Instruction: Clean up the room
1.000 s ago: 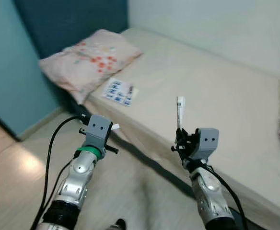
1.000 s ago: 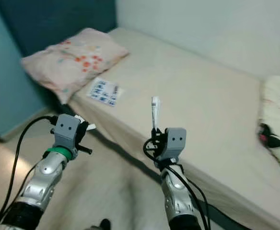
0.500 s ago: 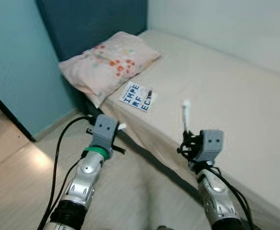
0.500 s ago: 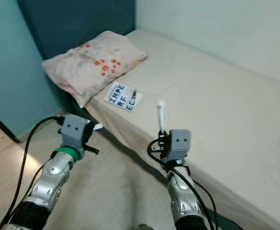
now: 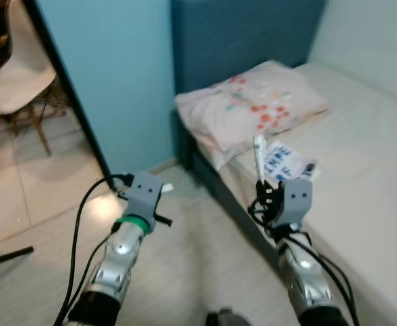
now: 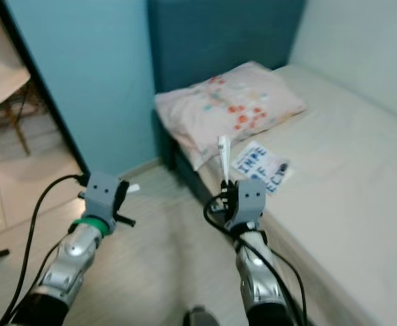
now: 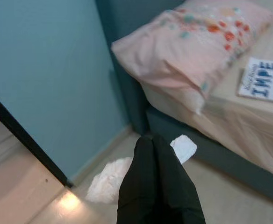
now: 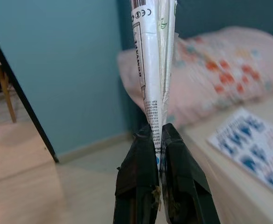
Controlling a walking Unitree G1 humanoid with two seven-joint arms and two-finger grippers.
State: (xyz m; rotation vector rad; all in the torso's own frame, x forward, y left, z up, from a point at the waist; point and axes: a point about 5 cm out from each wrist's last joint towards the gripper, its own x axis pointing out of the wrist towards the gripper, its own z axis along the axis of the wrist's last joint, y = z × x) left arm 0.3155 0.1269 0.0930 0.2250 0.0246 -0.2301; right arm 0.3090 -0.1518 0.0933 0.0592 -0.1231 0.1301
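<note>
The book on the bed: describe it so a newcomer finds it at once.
Start at the bed against the dark blue headboard. Below the floral pillow, near the mattress edge, lies a flat white book. Big blue block letters on its cover distinguish it from the pink pillow.

Open floor (image 5: 185,265) lies between the two arms. The bed (image 5: 361,204) blocks the right side, its pillow (image 5: 253,112) and a book (image 5: 287,161) lying near the edge. The blue wall (image 5: 110,75) closes off ahead, and the left gripper holds crumpled paper (image 7: 109,184).
</note>
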